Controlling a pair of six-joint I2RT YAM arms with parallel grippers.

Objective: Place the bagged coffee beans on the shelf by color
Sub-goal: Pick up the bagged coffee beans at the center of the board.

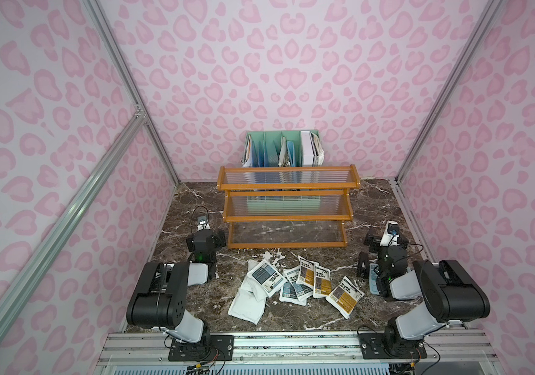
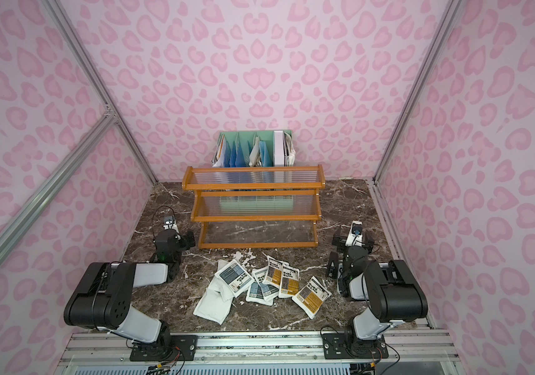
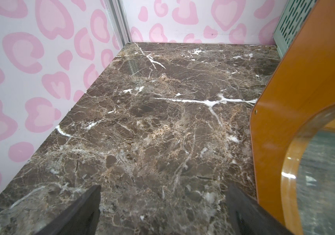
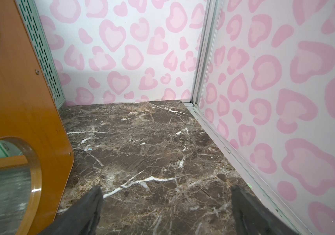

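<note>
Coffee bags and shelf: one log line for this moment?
coffee bean bags: piled on marble tabletop | three-tier shelf: empty | left hand: open | right hand: open

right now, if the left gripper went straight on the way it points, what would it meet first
Nothing stands ahead of the left gripper: only bare marble tabletop, then the pink-patterned back wall. The shelf's side panel lies beside that line, likely missed; depth is unclear.

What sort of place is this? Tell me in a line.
Probably a staged robot test booth, not a real shop: pink-print walls on a metal frame, two arms bolted to a rail, and a shelf with pouches set out on a marble-look table.
</note>
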